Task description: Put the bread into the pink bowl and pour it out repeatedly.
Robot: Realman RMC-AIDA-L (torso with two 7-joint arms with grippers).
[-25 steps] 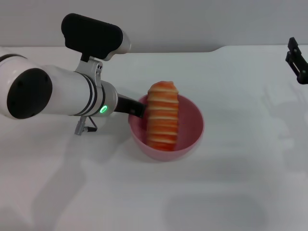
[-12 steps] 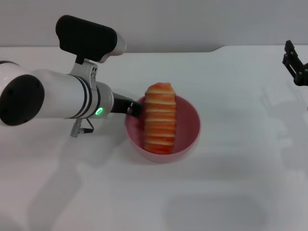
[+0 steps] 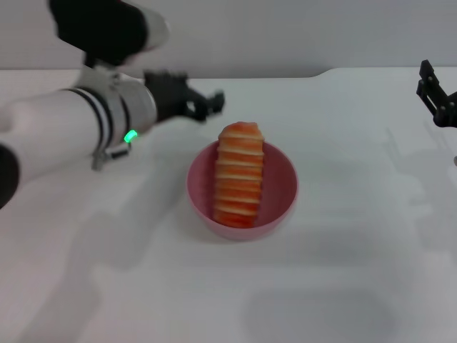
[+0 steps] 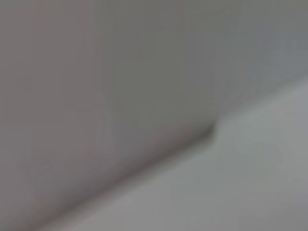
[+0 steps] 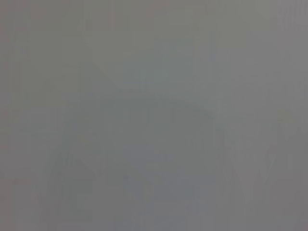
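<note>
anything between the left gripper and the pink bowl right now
Nothing: in the head view only bare white table separates the left gripper from the pink bowl holding the bread.

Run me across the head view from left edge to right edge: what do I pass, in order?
left gripper, raised over the table behind the bowl's left side → bread, lying in the pink bowl with one end propped over the far rim → bare white table → right gripper at the right edge.

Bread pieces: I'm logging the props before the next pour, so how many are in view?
1. The bread leans in the pink bowl mid-table, its far end sticking above the rim. The bowl's floor beneath it is hidden, though nothing else shows.
</note>
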